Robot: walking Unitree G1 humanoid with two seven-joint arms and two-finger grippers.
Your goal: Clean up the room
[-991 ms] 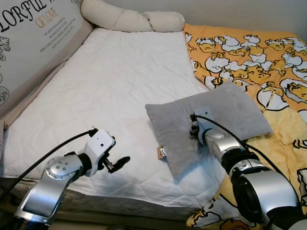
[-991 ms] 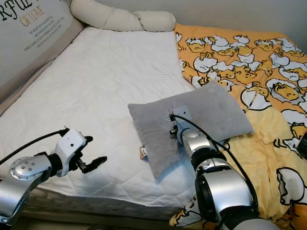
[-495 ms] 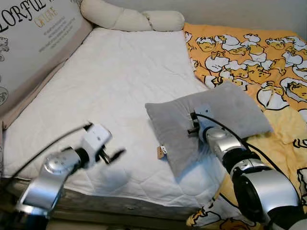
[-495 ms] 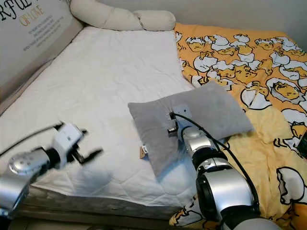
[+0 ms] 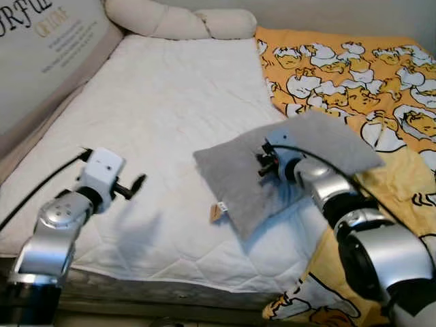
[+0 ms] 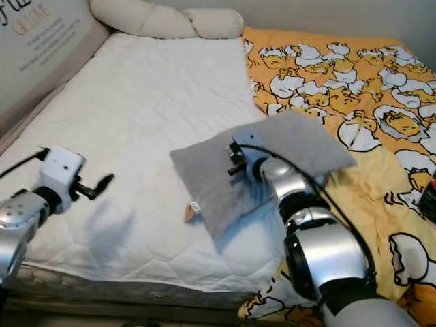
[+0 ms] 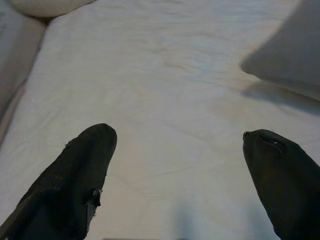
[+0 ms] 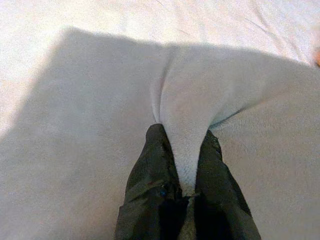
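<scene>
A grey pillow [image 5: 235, 180] with a small brown tag hangs tilted a little above the white mattress [image 5: 163, 116], casting a shadow under its near edge. My right gripper [image 8: 186, 167] is shut on a pinched fold of the grey pillow [image 8: 90, 115] near its middle, and that right gripper [image 5: 264, 162] sits on the pillow's top face. My left gripper [image 7: 177, 150] is open above the bare mattress [image 7: 165, 75], to the left of the pillow, with nothing between its fingers. That left gripper [image 5: 135, 184] hovers near the bed's front left part.
An orange and white patterned blanket [image 5: 361, 75] covers the bed's right side and drapes over the front edge. A long cream bolster [image 5: 177, 22] lies along the far end. A lettered cushion [image 5: 41, 54] lines the left side.
My right gripper has lifted the grey pillow off the mattress and carried it slightly left. My left arm has swung left and up, away from the pillow. The camera has shifted a little.
</scene>
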